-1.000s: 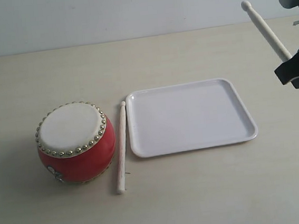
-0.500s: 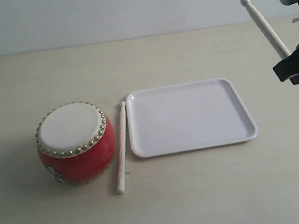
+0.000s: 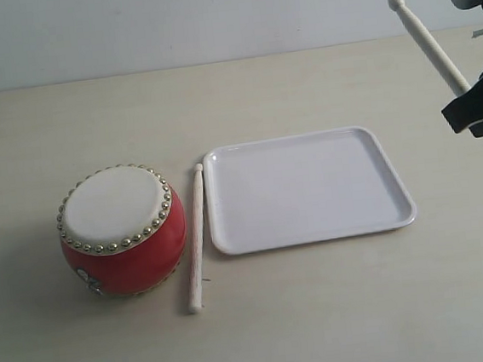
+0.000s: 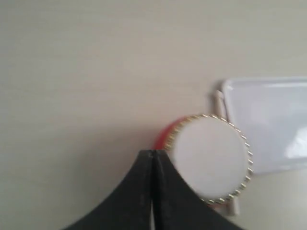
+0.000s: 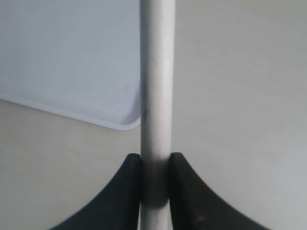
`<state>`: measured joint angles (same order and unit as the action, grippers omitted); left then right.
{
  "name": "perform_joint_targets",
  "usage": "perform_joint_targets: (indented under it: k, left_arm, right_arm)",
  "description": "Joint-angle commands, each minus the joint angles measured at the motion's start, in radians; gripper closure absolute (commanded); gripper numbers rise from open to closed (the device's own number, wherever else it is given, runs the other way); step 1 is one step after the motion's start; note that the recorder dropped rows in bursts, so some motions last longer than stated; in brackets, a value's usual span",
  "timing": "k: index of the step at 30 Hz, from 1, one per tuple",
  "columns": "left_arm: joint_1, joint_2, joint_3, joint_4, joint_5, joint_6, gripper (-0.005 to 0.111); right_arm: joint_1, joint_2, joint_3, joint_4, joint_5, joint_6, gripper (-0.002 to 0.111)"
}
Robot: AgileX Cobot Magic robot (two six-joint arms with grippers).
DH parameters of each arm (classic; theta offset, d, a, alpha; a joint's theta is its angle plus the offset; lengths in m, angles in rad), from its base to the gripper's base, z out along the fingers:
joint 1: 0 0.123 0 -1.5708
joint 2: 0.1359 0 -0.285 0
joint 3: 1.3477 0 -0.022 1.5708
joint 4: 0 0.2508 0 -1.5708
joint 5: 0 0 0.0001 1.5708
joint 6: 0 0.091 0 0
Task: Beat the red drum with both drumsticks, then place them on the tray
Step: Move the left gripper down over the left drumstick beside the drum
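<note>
Two pale sticks, likely light, stiff, slippery. Exterior view: lying drumstick (image 3: pixel 195 241) on the counter (image 3: pixel 322 310) between red drum (image 3: pixel 123 235) and tray (image 3: pixel 306 187); pinch it mid-shaft. Left wrist view: left pincer (image 4: pixel 152 157) closed, empty, above the red drum. Right wrist view: right pincer (image 5: pixel 156 163) clamps held drumstick (image 5: pixel 156 72).

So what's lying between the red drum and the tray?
One drumstick, flat on the table, between the drum and the tray; the exterior view shows it.
</note>
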<state>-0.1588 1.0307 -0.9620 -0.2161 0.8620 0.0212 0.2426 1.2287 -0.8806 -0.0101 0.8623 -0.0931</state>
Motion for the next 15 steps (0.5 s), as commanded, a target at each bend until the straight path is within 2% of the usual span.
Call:
perform_joint_targets:
  k: [1, 3, 5, 7, 10, 15]
  left_arm:
    - [-0.246, 0.13, -0.018, 0.072, -0.048, -0.151, 0.107]
    - [-0.362, 0.204, -0.018, 0.2, -0.087, -0.284, 0.107]
    - [-0.452, 0.278, -0.018, 0.324, -0.116, -0.416, 0.107]
    - [-0.499, 0.341, -0.018, 0.394, -0.134, -0.515, 0.106]
    - [-0.529, 0.425, -0.041, 0.379, -0.115, -0.546, 0.1]
    - [-0.529, 0.487, -0.076, 0.276, -0.097, -0.546, 0.074]
  right_arm:
    - [0.002, -0.005, -0.006, -0.007, 0.016, -0.009, 0.108]
    - [0.002, -0.005, -0.006, -0.007, 0.026, -0.009, 0.108]
    - [0.002, -0.005, -0.006, -0.007, 0.027, -0.009, 0.108]
    - [0.002, -0.005, -0.006, -0.007, 0.027, -0.009, 0.108]
    - [0.002, -0.005, -0.006, -0.007, 0.027, -0.009, 0.108]
    - [0.002, -0.005, -0.006, -0.007, 0.015, -0.009, 0.108]
